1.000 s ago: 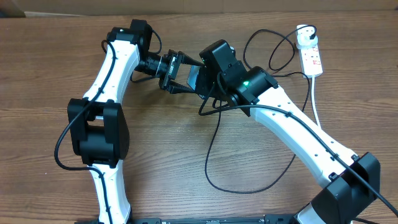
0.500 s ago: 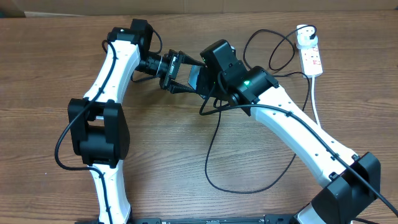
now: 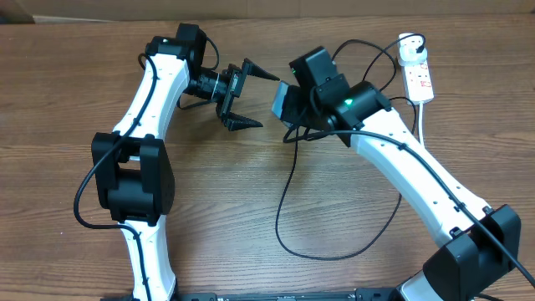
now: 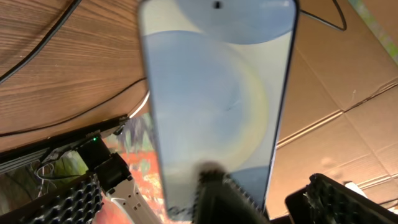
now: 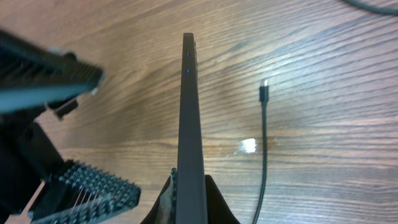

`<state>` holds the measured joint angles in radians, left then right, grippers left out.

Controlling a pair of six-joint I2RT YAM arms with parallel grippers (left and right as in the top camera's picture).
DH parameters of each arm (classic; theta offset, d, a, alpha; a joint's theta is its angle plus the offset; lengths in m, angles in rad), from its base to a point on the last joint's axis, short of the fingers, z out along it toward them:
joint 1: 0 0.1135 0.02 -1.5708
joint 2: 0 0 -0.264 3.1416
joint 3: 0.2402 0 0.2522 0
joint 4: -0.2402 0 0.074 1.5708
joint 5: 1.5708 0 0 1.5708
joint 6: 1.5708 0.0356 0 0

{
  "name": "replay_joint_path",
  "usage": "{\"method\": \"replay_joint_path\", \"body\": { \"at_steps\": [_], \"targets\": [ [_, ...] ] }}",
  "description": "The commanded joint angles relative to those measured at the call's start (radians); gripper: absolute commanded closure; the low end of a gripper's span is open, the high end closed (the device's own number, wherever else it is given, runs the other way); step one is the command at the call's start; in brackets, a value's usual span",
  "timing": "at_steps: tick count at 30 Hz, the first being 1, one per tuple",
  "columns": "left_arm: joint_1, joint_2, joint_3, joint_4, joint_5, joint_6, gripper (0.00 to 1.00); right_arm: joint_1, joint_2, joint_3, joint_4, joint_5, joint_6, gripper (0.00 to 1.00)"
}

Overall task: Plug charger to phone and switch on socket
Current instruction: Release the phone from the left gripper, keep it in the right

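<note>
**Holding the phone on edge, charger tip not in yet**

Nearest the robot's base, the charger (image 5: pixel 262 143) lies slack on the table (image 3: pixel 50 251). In the overhead view it makes a big loop at about 6 o'clock from the phone (image 5: pixel 189 118). In the right wrist view its connector tip (image 5: pixel 263 84) lies flat on the wood at roughly 3 o'clock of the phone, apart from it, and nothing is touching it.

Mid-table, the right gripper (image 5: pixel 189 205) is clenched on the phone and holds it up off the wood on its thin edge. The left gripper (image 3: pixel 251 98) sits at 9 o'clock from the phone, jaws spread wide with nothing between them.

My read is we're on the first step, and nothing is plugged in. The free left hand probably has to go grab that tip and line it up with the phone's port. That looks fiddly, since the tip is small and lies flat, and the phone has to be held steady.

Farthest out, the socket (image 3: pixel 418 82) sits at about 1 o'clock on the table, well apart from both grippers.

A few things I can't make out:
- Whether the socket is switched on, or whether the charger's plug is seated there. Both are too small to tell.
- The phone's port, which shows in no view.
- The phone's lower end in the left wrist view. That view gives only a blurry screen, and a dark ribbed pad (image 4: pixel 219 186), probably the right gripper's, covers that end.
</note>
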<state>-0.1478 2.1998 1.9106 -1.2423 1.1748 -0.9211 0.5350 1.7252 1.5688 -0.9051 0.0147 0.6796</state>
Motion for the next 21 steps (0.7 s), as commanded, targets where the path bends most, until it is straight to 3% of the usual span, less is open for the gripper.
{"method": "replay_joint_path", "body": {
  "at_steps": [1,4,9,12,14,16,18,21],
  "targets": [
    [0.004,-0.001,0.024,0.003,0.014,0.009,0.00,-0.011,-0.042,0.005,0.013,-0.006,-0.008,0.96],
    [0.004,-0.001,0.024,0.031,0.004,0.052,0.00,-0.034,-0.043,0.011,0.013,-0.047,-0.027,0.96],
    [0.008,-0.001,0.024,0.172,0.011,0.290,0.00,-0.119,-0.064,0.028,0.014,-0.213,-0.063,0.96],
    [0.019,-0.001,0.024,0.217,0.012,0.373,0.00,-0.182,-0.085,0.030,0.018,-0.353,-0.104,0.96],
    [0.027,-0.001,0.024,0.227,-0.003,0.376,0.08,-0.228,-0.098,0.030,0.025,-0.451,-0.121,0.96],
    [0.039,-0.001,0.024,0.228,-0.014,0.405,0.00,-0.275,-0.109,0.030,0.038,-0.549,-0.135,0.96],
    [0.058,-0.001,0.024,0.242,0.073,0.509,0.00,-0.317,-0.116,0.030,0.060,-0.643,-0.137,0.96],
    [0.089,-0.006,0.024,0.303,0.168,0.525,0.02,-0.363,-0.123,0.030,0.092,-0.763,-0.140,0.96]
  ]
}}
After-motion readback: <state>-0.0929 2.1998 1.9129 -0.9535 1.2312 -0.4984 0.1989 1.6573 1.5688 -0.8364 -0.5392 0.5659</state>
